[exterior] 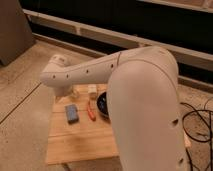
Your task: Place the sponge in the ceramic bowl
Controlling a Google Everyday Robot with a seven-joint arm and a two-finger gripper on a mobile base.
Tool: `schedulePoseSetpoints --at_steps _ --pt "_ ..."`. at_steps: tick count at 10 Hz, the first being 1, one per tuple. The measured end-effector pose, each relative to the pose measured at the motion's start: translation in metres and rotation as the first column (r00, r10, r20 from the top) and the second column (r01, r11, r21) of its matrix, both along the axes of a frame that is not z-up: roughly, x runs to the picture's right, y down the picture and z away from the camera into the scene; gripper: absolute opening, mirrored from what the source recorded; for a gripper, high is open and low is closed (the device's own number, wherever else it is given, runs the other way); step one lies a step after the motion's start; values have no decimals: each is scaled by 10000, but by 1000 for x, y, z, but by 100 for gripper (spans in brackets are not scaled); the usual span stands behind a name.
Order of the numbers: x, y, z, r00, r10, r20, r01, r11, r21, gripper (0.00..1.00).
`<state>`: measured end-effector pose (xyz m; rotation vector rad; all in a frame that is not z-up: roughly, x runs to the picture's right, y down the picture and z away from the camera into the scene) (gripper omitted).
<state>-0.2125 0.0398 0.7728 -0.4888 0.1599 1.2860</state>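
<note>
The blue-grey sponge (72,113) lies flat on the left part of the wooden table (75,145). The dark ceramic bowl (102,105) sits to its right, and my white arm covers most of it, leaving only the left edge in sight. My gripper (69,94) hangs under the wrist at the table's far left edge, above and just behind the sponge and apart from it. The sponge is not in the bowl.
A thin orange stick (91,111) lies between the sponge and the bowl. A small cream piece (92,90) stands behind it. My bulky arm (145,110) hides the right side of the table. Cables (197,125) lie on the floor at right.
</note>
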Motion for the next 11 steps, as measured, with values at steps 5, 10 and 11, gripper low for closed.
schedulePoseSetpoints --at_steps 5,10,11 --pt "19 29 55 9916 -1254 -310 1194 9814 -1500 65" --pt "3 64 82 9080 -4064 -1020 3666 8885 -2760 65" --pt "4 67 89 9044 -4099 -1183 3612 8833 -2989 65"
